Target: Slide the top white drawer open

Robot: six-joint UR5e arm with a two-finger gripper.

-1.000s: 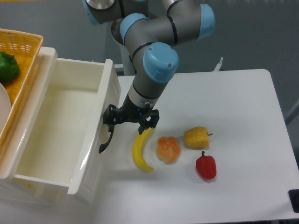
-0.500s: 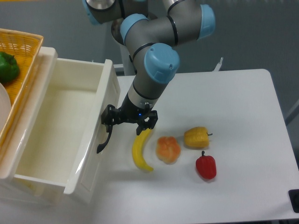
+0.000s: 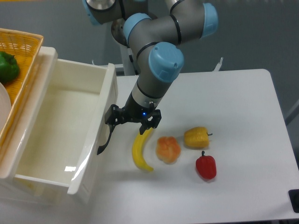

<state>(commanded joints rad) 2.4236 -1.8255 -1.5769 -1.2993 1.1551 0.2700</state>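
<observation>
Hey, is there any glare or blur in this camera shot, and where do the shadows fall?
In the fixed camera view, a bright glare spot sits on the floor of the glossy cream-white top drawer, with a sheen streak along its front wall. The yellow banana, orange fruit and red pepper cast soft shadows on the white table. The black two-finger gripper looks sharp, without motion blur.

I find the top white drawer (image 3: 60, 135) at the left, pulled out over the table (image 3: 243, 116). A basket (image 3: 21, 46) sits above it, far left. The gripper (image 3: 132, 117) hangs just right of the drawer front. A banana (image 3: 140, 151), then three items, lie further right.
</observation>
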